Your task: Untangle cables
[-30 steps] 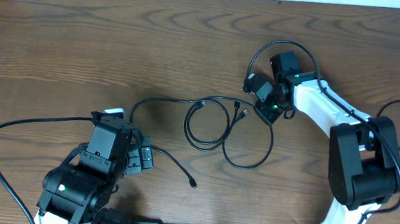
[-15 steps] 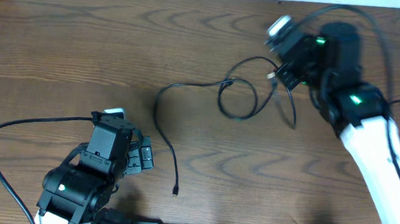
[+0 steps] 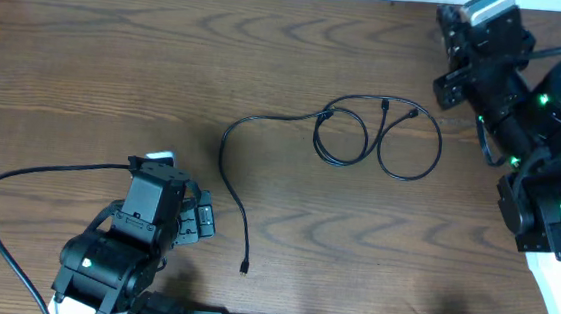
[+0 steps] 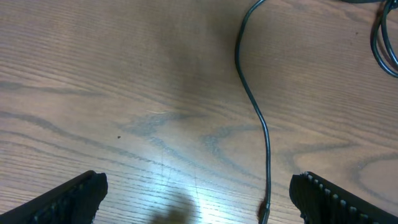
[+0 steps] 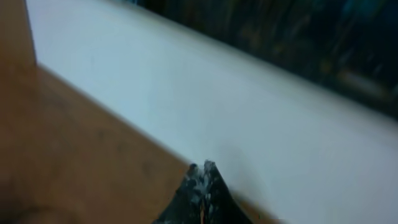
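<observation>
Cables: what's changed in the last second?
The right gripper dragged the cables up and to the right, opening the tangle into two side-by-side loops. It then rose high above the table. A long tail now trails left and down. The left arm stayed put.

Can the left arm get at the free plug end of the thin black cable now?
Probably yes: the open left gripper faces the thin black cable on the wooden table, nothing between.
</observation>
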You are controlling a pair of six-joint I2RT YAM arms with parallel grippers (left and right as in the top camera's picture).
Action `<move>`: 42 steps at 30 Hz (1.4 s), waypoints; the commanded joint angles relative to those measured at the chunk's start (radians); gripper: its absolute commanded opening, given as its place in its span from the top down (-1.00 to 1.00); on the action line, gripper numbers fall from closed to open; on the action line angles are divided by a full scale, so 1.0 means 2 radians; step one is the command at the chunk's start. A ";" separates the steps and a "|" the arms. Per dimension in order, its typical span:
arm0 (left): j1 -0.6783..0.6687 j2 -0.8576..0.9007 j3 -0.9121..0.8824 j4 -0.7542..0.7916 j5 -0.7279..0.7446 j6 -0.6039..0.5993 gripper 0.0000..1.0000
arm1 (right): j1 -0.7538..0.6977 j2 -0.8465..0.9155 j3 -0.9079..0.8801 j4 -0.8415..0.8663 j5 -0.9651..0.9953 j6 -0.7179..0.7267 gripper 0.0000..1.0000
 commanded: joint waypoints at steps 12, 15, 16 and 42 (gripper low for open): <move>0.000 0.000 0.009 -0.002 -0.005 0.003 -0.96 | -0.001 0.189 0.003 -0.109 -0.005 0.011 -0.66; 0.000 0.000 0.009 -0.002 -0.005 0.003 -0.96 | -0.001 0.238 0.003 -0.109 -0.006 0.011 -0.78; 0.000 0.000 0.009 -0.002 -0.005 0.003 -0.96 | -0.001 0.255 0.003 -0.109 -0.006 0.011 -0.81; 0.000 0.000 0.009 -0.002 -0.005 0.003 -0.96 | 0.010 0.473 0.003 -0.049 -0.091 -0.025 -0.22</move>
